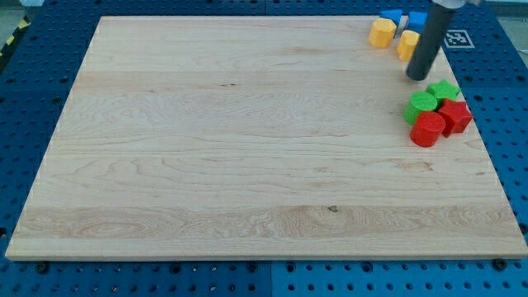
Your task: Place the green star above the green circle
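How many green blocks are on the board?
2. The green circle sits at the view's right, above the red circle. The green star touches its upper right, just below my tip. None seems hidden.

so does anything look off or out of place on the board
Nothing stands out. All blocks crowd the view's right: green star, green circle and two red blocks bunched together, yellow and blue ones at top. My tip sits just above the green pair.

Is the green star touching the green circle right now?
Yes, the green star sits right against the green circle, on its upper right, with my tip just above them.
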### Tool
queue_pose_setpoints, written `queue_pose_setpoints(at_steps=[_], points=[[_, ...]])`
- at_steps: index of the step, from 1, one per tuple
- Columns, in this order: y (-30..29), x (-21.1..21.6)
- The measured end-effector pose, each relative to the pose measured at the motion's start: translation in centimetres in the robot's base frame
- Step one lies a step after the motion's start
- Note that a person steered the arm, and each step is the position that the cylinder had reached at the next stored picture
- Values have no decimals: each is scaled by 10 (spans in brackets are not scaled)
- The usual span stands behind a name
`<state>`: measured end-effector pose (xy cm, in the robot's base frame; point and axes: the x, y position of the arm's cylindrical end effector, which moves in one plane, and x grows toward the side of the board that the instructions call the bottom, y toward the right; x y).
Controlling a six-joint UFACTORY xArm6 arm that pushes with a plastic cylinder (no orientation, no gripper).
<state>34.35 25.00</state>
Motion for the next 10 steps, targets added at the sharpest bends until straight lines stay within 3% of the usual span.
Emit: queue_pose_setpoints(at_steps=[2, 5, 7, 10], points=[[74, 43], [73, 86], [25, 56], [-20, 45]])
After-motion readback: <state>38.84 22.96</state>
